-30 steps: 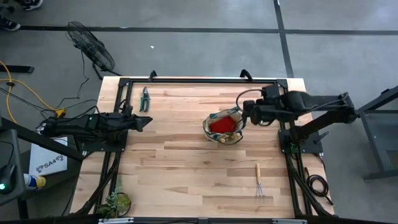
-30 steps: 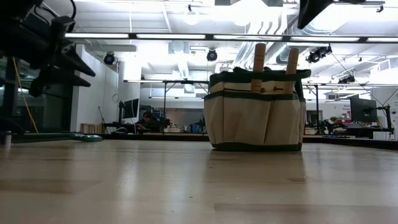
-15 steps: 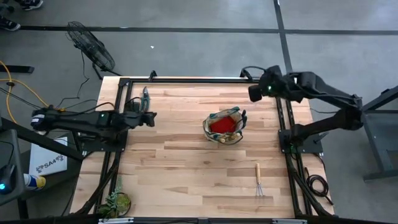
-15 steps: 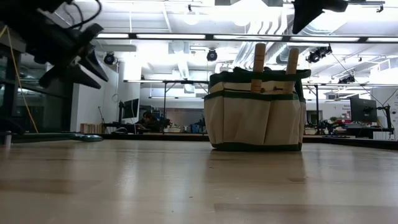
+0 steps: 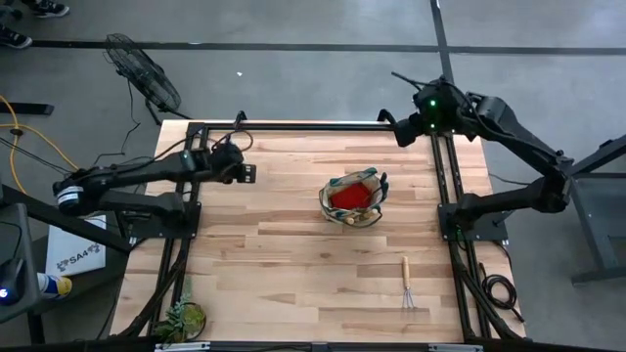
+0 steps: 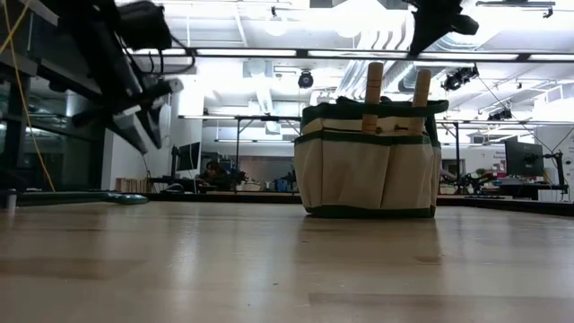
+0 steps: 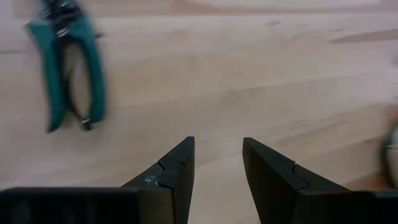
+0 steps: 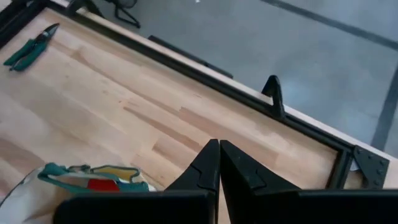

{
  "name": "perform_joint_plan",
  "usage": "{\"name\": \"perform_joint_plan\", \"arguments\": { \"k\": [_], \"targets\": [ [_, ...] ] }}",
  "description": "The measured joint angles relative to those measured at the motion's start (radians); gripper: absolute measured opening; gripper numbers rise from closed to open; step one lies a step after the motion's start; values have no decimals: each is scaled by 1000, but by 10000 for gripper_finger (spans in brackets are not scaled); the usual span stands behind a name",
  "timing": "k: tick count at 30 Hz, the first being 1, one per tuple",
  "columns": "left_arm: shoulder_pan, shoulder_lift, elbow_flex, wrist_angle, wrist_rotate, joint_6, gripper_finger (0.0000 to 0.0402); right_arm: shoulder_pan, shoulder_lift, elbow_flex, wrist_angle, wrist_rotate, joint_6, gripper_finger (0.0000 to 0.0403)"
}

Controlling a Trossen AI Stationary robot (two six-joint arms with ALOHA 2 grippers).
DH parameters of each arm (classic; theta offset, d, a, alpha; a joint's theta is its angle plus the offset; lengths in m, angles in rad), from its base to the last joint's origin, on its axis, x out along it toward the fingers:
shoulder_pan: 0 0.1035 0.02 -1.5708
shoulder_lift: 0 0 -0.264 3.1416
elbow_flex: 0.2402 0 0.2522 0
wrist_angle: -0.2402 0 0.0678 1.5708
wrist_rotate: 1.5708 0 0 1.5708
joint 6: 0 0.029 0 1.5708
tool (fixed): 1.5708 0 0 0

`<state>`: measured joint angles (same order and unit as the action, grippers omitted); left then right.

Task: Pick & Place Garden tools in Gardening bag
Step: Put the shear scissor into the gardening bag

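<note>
The tan gardening bag [image 5: 354,198] with green trim stands right of the table's middle, holding a red cloth [image 5: 347,198]. Two wooden tool handles [image 6: 374,85] stick up out of it. A green-handled pruner [image 7: 65,68] lies flat near the far left corner; my left arm hides it in the high view. My left gripper [image 7: 217,149] is open and empty above the table, just beside the pruner. A wooden-handled hand rake [image 5: 407,284] lies flat at the near right. My right gripper [image 8: 219,149] is shut and empty, high above the far right edge.
A leafy plant clump [image 5: 183,318] sits at the near left corner. A black metal frame [image 5: 313,125] runs along the table's far edge and sides. A floor fan [image 5: 142,73] stands beyond the far left corner. Bare wood lies between bag and pruner.
My left gripper has swung toward the far edge, toward the pruner, and tipped downward. My right gripper has pulled away from the bag, rising toward the table's far right edge. The bag has stayed where it was.
</note>
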<state>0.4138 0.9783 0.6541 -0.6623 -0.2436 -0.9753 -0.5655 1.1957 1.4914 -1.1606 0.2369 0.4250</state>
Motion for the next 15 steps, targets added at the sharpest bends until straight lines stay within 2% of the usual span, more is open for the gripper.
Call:
{"name": "perform_joint_plan", "arguments": {
  "k": [7,15],
  "targets": [
    [184,69,11,-54,109,80,132,-106,1,0,7,-110,-107,2],
    [315,163,11,-39,143,167,132,-189,5,0,16,-167,-181,2]
  ]
}}
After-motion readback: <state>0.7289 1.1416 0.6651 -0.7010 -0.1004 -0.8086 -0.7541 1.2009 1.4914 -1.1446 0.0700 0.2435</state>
